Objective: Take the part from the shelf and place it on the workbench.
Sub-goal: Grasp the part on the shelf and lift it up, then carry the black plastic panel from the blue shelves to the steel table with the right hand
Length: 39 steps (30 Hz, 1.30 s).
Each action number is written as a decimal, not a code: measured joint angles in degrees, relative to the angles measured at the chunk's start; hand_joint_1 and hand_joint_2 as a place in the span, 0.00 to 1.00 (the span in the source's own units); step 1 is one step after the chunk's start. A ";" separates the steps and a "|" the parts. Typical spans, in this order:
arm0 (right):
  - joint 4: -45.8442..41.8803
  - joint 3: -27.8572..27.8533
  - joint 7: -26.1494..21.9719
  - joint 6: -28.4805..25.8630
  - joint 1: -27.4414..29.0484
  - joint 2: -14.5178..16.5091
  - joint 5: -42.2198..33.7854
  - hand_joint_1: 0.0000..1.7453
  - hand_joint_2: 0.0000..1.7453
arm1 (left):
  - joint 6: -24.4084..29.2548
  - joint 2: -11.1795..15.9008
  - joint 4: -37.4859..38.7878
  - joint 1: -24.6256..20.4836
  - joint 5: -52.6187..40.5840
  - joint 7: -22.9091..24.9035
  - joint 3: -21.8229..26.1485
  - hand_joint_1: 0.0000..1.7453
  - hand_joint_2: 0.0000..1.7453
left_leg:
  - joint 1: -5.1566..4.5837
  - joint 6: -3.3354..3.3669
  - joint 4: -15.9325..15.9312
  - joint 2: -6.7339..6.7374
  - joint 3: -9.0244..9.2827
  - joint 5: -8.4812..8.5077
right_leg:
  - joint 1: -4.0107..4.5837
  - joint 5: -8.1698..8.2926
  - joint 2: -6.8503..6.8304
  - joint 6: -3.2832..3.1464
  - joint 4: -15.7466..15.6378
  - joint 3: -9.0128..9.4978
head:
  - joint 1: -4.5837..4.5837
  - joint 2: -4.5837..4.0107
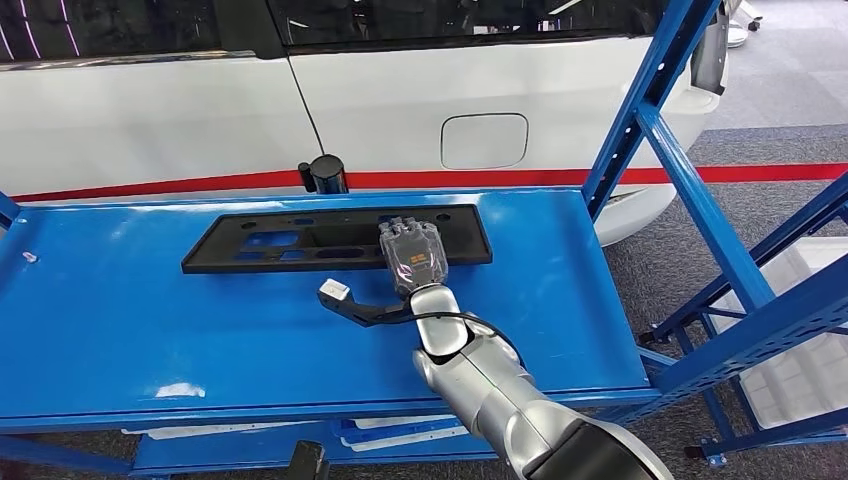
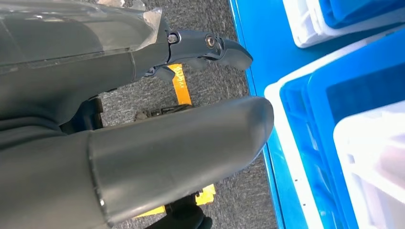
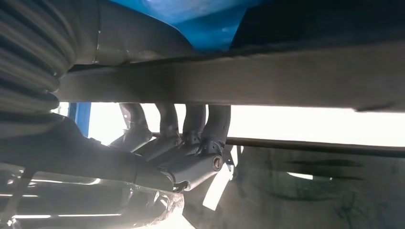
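The long flat black plastic part with cut-outs [image 1: 335,238] lies on the blue metal bench [image 1: 120,320] beside the white car body [image 1: 150,120], the right robot hand [image 1: 412,258] curling its fingers [image 3: 210,125] over the part's far edge, while the left robot hand [image 2: 143,119] holds nothing, fingers apart

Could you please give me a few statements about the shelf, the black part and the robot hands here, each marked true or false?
1. The right robot hand is on the long black part, fingers over its far edge. True.
2. The black part lies on a blue shelf surface. True.
3. The left robot hand holds the black part. False: it hangs by blue and white bins, holding nothing.
4. The part stands upright against the white car. False: it lies flat.
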 joint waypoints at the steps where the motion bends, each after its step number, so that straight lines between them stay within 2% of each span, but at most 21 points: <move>1: 0.00 0.01 -0.02 -0.07 0.00 0.00 -0.01 1.00 1.00 | 0.25 0.02 0.00 0.01 0.07 -0.06 0.00 0.00 0.00 | -0.02 0.00 0.00 -0.01 0.00 0.00 | -0.03 0.00 -0.01 0.00 0.00 0.01 | 0.00 0.00; 6: -0.02 -0.09 -0.97 -1.31 0.04 0.00 -1.73 1.00 1.00 | 1.98 0.11 0.00 0.10 0.33 -0.86 -0.01 0.00 0.00 | -0.25 0.01 0.01 -0.03 0.00 0.01 | -0.26 0.00 -0.02 0.00 -0.01 0.03 | 0.00 0.01; 10: -0.44 -0.21 -1.21 -4.71 0.12 0.02 -2.34 1.00 1.00 | 2.91 0.20 0.00 0.15 0.47 -0.98 -0.10 0.00 0.00 | -0.31 0.03 0.02 -0.03 -0.02 0.02 | -0.36 0.01 -0.02 0.01 0.00 0.02 | 0.01 0.00; 13: -2.92 -1.01 -1.18 -7.57 0.27 0.01 -1.25 1.00 1.00 | 3.06 0.41 0.00 0.33 0.44 -1.38 -0.43 0.00 0.75 | -0.34 0.03 0.03 -0.02 -0.04 0.01 | -0.38 0.01 -0.01 0.02 -0.01 -0.02 | 0.00 0.00; 14: -4.55 -1.48 -1.21 -7.78 0.38 -0.01 -0.70 1.00 1.00 | 3.06 0.48 0.00 0.37 0.41 -1.48 -0.64 0.00 0.75 | -0.36 0.03 0.04 -0.02 -0.05 0.01 | -0.38 0.01 -0.01 0.02 -0.01 -0.04 | 0.01 0.00; 17: -11.69 -3.31 -2.37 -7.42 1.01 -0.04 -0.03 1.00 1.00 | 3.42 0.46 0.00 0.29 0.67 -0.96 -1.30 0.00 0.00 | -0.38 0.03 0.04 -0.02 -0.11 0.01 | -0.38 0.00 -0.01 0.02 -0.01 -0.12 | 0.00 0.00; 23: -26.34 -4.32 -3.66 -6.68 1.96 -0.17 0.01 1.00 1.00 | 5.08 -1.32 0.00 -1.91 2.31 0.62 -1.66 0.00 0.00 | -0.39 0.03 0.05 -0.01 -0.15 0.01 | -0.38 0.00 0.00 0.02 -0.02 -0.16 | 0.01 0.00; 26: -31.21 -4.32 -6.48 -6.92 3.10 -0.04 0.01 1.00 1.00 | 6.98 -2.13 0.00 -2.95 3.05 -0.05 -1.66 0.00 0.00 | -0.40 0.03 0.05 0.01 -0.13 0.00 | -0.38 0.01 0.03 0.02 -0.02 -0.15 | 0.01 0.00; 30: -34.25 -3.99 -9.90 -7.38 4.62 0.04 -1.20 1.00 1.00 | 8.25 -2.30 0.00 -3.51 4.48 -1.46 -1.62 0.00 0.00 | -0.39 0.04 0.05 0.00 -0.14 0.00 | -0.38 0.00 0.03 0.02 -0.02 -0.15 | 0.00 0.00; 34: -34.62 -1.77 -10.84 -7.49 4.67 0.05 -8.47 1.00 1.00 | 7.45 -2.35 -0.01 -3.74 7.68 0.41 -0.87 0.00 0.00 | -0.40 0.05 0.12 0.03 -0.17 -0.01 | -0.45 0.08 0.06 0.07 -0.08 -0.12 | -0.01 0.00; 35: -34.66 -1.02 -11.08 -7.58 4.61 0.07 -10.55 1.00 1.00 | 7.21 -2.37 -0.01 -3.77 9.05 1.70 -0.31 0.00 0.00 | -0.44 0.19 0.21 0.01 -0.19 0.04 | -0.58 0.25 0.06 0.24 -0.22 -0.07 | -0.02 0.00; 37: -34.71 0.67 -11.23 -7.87 4.30 0.09 -14.07 1.00 1.00 | 8.18 -2.47 0.01 -3.79 10.84 4.09 0.74 0.00 0.00 | -0.33 0.89 -0.57 0.16 0.24 0.65 | -0.66 0.53 0.07 0.70 -0.67 0.05 | -0.12 0.00; 39: -34.75 2.41 -11.14 -8.14 3.73 0.07 -16.41 1.00 1.00 | 9.64 -2.62 0.00 -3.85 11.54 5.18 1.49 0.00 0.00 | 0.00 1.73 -2.23 0.50 1.02 1.65 | -0.52 -0.84 0.04 0.72 1.03 -0.76 | -0.13 0.00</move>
